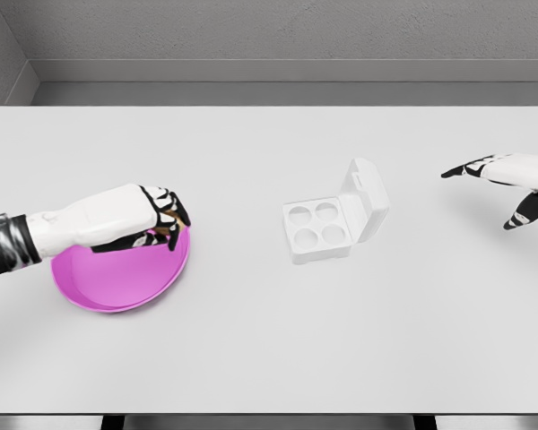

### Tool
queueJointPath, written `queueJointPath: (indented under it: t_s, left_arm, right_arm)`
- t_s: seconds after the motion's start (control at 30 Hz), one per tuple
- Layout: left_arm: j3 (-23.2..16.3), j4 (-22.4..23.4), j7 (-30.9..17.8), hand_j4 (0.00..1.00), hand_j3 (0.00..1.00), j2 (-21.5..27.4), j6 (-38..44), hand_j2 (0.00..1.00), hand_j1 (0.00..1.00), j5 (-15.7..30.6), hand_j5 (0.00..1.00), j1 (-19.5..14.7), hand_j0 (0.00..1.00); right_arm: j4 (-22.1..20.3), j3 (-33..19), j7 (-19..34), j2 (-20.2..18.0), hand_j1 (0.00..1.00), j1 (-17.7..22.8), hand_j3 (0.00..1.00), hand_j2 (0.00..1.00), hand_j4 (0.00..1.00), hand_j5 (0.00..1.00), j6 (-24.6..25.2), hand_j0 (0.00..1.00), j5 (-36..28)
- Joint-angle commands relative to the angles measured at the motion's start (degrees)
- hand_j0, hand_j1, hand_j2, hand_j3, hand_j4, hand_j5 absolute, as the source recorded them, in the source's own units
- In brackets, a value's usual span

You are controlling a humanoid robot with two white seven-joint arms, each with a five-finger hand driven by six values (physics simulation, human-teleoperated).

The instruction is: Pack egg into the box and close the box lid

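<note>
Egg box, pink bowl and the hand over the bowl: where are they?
egg box (317, 233), head view, on the tray between its four cups.
pink bowl (117, 282), head view, on its bare inside.
left hand (161, 215), head view, on its knuckles.

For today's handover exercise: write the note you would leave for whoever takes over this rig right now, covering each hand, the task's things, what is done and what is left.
Left hand: over the far rim of the pink bowl, fingers curled down, something brown showing under them; whether that is the egg, and whether it is gripped, I cannot tell.
Right hand: at the right edge, fingers spread, holding nothing.
Egg box: mid-table, lid open and upright, all four cups empty.
Done: nothing packed.
Left: put the egg in a cup, close the lid.
</note>
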Motion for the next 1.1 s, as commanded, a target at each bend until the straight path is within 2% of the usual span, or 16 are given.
queueJointPath:
  t_s: [0.0,0.13,0.2,0.5,0.6,0.73,0.8,1.07]
  left_arm:
    - [-0.6,-0.1,0.2,0.31,0.31,-0.8,0.2,0.31,0.31,-0.1,0.31,-0.3,0.31]
    - [-0.7,-0.1,0.1,0.31,0.31,-2.7,0.2,0.31,0.31,-0.2,0.31,-0.8,0.31]
    - [-3.5,0.0,-0.1,0.31,0.31,-3.2,0.2,0.31,0.31,-0.3,0.31,-2.7,0.31]
    - [-6.3,0.1,-0.4,0.31,0.31,-7.0,0.2,0.31,0.31,-0.5,0.31,-5.9,0.31]
    - [-9.1,0.6,-0.4,0.31,0.31,-7.8,0.2,0.31,0.31,-0.5,0.31,-8.4,0.31]
    - [-9.6,3.1,-0.9,0.31,0.31,-10.6,0.2,0.31,0.31,-0.6,0.31,-10.1,0.31]
    - [-12.5,5.0,-1.0,0.31,0.31,-11.9,0.2,0.31,0.31,-0.5,0.31,-12.5,0.31]
    - [-13.4,8.7,-3.3,0.32,0.32,-18.2,0.2,0.32,0.32,-0.3,0.32,-15.0,0.32]
  right_arm:
    - [0.0,0.0,0.0,-0.1,1.0,0.0,1.0,1.0,1.0,1.0,0.1,1.0,-0.2]
    - [0.0,0.1,0.0,-0.2,1.0,0.0,1.0,1.0,1.0,1.0,0.1,1.0,-0.2]
    - [-0.1,0.1,0.0,-0.2,1.0,0.0,1.0,1.0,1.0,1.0,0.1,1.0,-0.2]
    - [-0.2,0.2,0.0,-0.2,1.0,0.0,1.0,1.0,1.0,1.0,0.1,1.0,-0.2]
    - [-0.3,0.2,0.0,-0.2,1.0,0.0,1.0,1.0,1.0,1.0,0.1,1.0,-0.2]
    - [-0.3,0.2,0.0,-0.2,1.0,0.0,1.0,1.0,1.0,1.0,0.1,1.0,-0.2]
    - [-0.3,0.2,0.0,-0.2,1.0,0.0,1.0,1.0,1.0,1.0,0.1,1.0,-0.2]
    - [-0.3,0.2,0.0,-0.5,1.0,0.0,1.0,1.0,1.0,1.0,0.1,1.0,-0.2]
